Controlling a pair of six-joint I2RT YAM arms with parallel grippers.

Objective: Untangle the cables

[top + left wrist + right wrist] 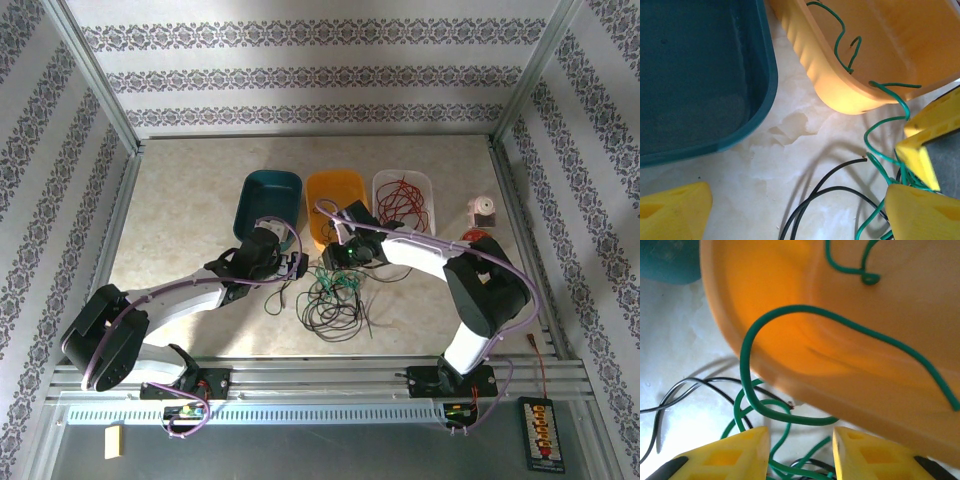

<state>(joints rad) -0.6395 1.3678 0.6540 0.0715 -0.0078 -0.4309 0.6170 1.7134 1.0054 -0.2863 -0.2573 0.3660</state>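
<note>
From above, the cables (335,295) lie in a loose green-and-black tangle on the table (180,230). They sit just on the near side of the orange bin (335,195), which stands between the teal bin (270,200) on its left and the clear bin (403,200) of red wire on its right. My left gripper (299,265) hangs at the tangle's far left edge. My right gripper (336,257) is at the tangle's far side, close to the orange bin's near wall.

Through my left wrist, my fingers (672,215) are spread wide. Between them I see bare table and a black cable (825,192) lying flat. A green cable (885,145) climbs from the tangle over the orange bin's rim and into it.

Through my right wrist, my fingers (730,455) stand partly apart. Green strands pass through the gap, and I see neither pad pressing them. One green loop arches up across the orange bin's wall.
</note>
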